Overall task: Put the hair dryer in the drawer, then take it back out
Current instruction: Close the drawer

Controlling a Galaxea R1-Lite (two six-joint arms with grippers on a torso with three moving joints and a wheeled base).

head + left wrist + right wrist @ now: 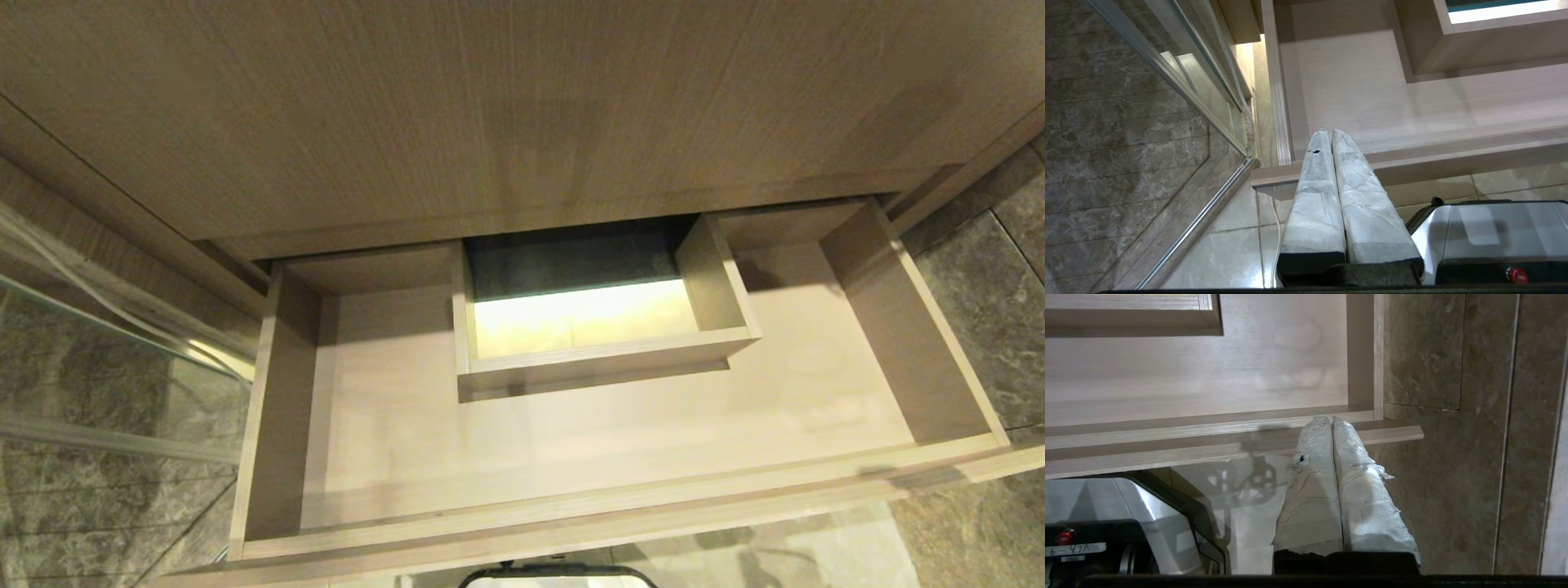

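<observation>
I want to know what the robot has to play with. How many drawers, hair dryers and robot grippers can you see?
Drawers: 1, the open drawer, nothing in it
Hair dryers: 0 in view
Grippers: 2, the left gripper and the right gripper, both shut and holding nothing
Total: 3

The taller wood panel (457, 106) ran past the head view's top and both side edges. Behind the drawer (620, 502), the boxed cut-out (604, 355) opened onto a dark recess whose contents could not be made out. The drawer's front lip was clipped at the lower left corner. The robot base (559, 576) showed only as a dark sliver at the bottom edge. A glass panel (98, 359) was cut off at the left. Neither arm appeared in the head view.
</observation>
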